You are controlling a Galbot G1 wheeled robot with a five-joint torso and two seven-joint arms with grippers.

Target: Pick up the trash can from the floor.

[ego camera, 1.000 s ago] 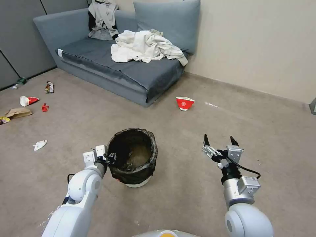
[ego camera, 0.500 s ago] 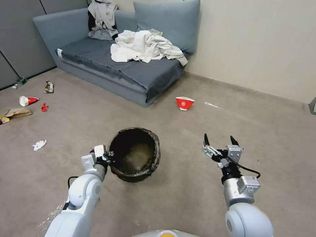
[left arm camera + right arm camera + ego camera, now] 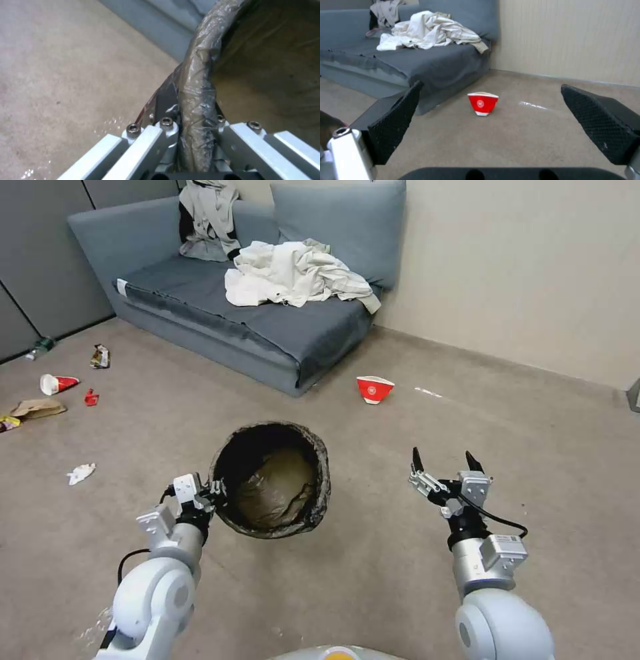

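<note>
The trash can (image 3: 272, 480), round and lined with a dark bag folded over its rim, hangs above the floor (image 3: 373, 580) in front of me, tilted so its mouth faces me. My left gripper (image 3: 215, 492) is shut on the can's near-left rim. In the left wrist view the bag-wrapped rim (image 3: 196, 100) runs between the clamped fingers (image 3: 166, 127). My right gripper (image 3: 445, 463) hovers open to the right of the can, with nothing between its black fingertips (image 3: 391, 127).
A grey sofa (image 3: 220, 300) with heaped clothes (image 3: 293, 273) stands against the far wall. A red-and-white paper cup (image 3: 374, 389) lies on the carpet beyond the can. Scattered litter (image 3: 60, 393) lies at the left. Open carpet spreads to the right.
The left arm has lifted the trash can off the floor and tilted it toward me. The right arm has stayed put.
</note>
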